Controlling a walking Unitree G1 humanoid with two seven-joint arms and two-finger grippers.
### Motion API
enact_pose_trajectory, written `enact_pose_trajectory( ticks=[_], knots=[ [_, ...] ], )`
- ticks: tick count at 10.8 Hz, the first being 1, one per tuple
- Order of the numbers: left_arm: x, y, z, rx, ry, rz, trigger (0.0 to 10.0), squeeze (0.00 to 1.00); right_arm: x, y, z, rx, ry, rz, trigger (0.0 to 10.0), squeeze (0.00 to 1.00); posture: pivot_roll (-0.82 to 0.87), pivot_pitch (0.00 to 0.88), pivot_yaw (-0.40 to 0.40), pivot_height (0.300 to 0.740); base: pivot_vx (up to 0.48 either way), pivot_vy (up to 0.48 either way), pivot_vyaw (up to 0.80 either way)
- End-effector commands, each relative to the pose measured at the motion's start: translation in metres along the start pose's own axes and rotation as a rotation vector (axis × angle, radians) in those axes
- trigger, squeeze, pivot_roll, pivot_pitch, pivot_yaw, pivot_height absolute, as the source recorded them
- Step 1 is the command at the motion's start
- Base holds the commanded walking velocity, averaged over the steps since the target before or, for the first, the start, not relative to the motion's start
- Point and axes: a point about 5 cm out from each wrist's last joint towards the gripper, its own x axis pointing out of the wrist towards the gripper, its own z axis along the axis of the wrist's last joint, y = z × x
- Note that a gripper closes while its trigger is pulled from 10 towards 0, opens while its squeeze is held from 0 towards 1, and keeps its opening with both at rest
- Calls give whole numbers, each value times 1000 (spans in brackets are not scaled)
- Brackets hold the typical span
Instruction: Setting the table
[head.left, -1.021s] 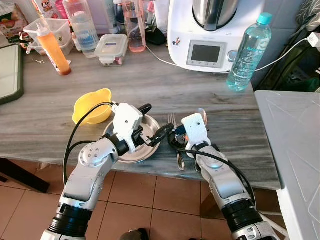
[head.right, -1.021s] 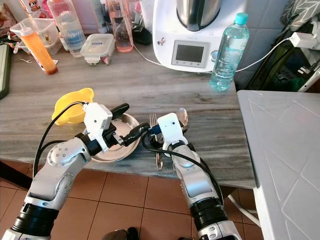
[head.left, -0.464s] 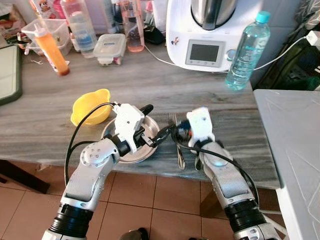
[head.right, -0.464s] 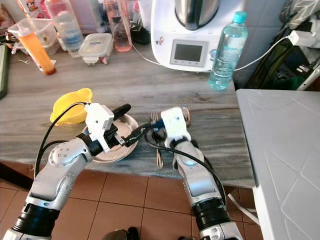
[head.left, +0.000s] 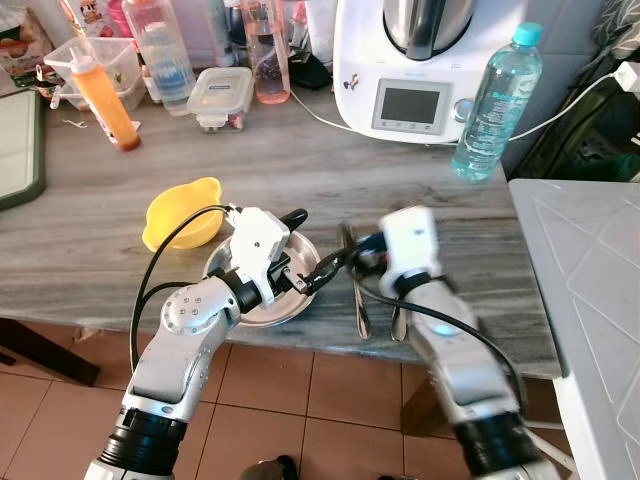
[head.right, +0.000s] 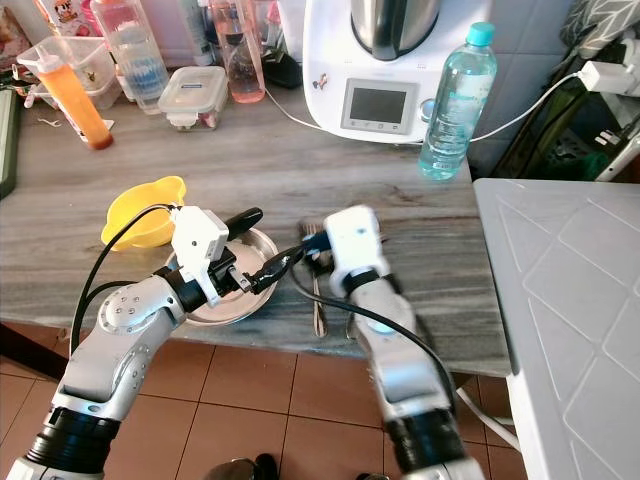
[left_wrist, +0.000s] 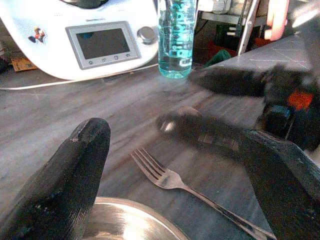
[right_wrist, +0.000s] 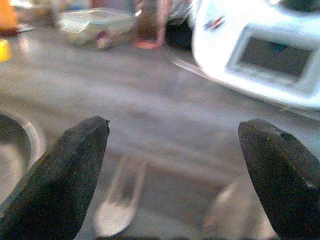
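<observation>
Jaws spread on both grippers: left gripper (head.left: 308, 262) over the steel plate (head.left: 262, 305), right gripper (right_wrist: 175, 165) above the fork (left_wrist: 165, 176) on the tabletop (head.left: 300, 170). Bottle (head.left: 496, 100) label unreadable.

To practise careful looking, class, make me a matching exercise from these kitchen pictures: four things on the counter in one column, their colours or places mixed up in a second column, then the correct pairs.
Things:
1. bowl
2. fork
3. water bottle
4. sauce bottle

Descriptions:
A. clear blue, standing beside the white kitchen machine
B. orange, at the far left of the counter
C. yellow, just left of the metal plate
D. silver, lying just right of the metal plate

Pairs: 1-C, 2-D, 3-A, 4-B
</observation>
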Motion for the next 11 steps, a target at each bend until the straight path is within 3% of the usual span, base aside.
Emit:
enact_pose_trajectory(
  ticks=[1, 2, 4, 5, 6, 8, 10, 11],
  knots=[
    [0, -1, 3, 16, -8, -4, 10000, 0, -5, -11, -1, -15, 9, -58, 10000, 490, 167, 159, 66, 740, 0, 0, 0],
    [1, -1, 3, 13, -8, -9, 10000, 0, -11, -29, -7, -44, 33, -141, 10000, 494, 158, 152, 66, 740, 0, 0, 0],
    [2, -2, 2, 11, -10, -10, 10000, 0, -15, -41, -15, -40, 82, -204, 10000, 494, 156, 151, 66, 740, 0, 0, 0],
    [2, -2, 2, 10, -11, -10, 10000, 0, -17, -43, -21, 24, 124, -246, 10000, 494, 157, 151, 64, 740, 0, 0, 0],
    [3, -3, 2, 9, -11, -9, 10000, 0, -16, -42, -22, 57, 130, -245, 10000, 498, 157, 151, 64, 740, 0, 0, 0],
    [2, -3, 2, 9, -11, -6, 10000, 0, -20, -19, -16, 150, 127, -172, 10000, 482, 161, 155, 61, 740, 0, 0, 0],
    [2, -3, 2, 9, -9, -7, 10000, 0, -29, -7, -12, 189, 147, -167, 10000, 451, 161, 155, 61, 740, 0, 0, 0],
    [1, -3, 2, 9, -8, -7, 10000, 0, -35, -4, -11, 214, 167, -177, 10000, 282, 161, 155, 61, 740, 0, 0, 0]
  ],
)
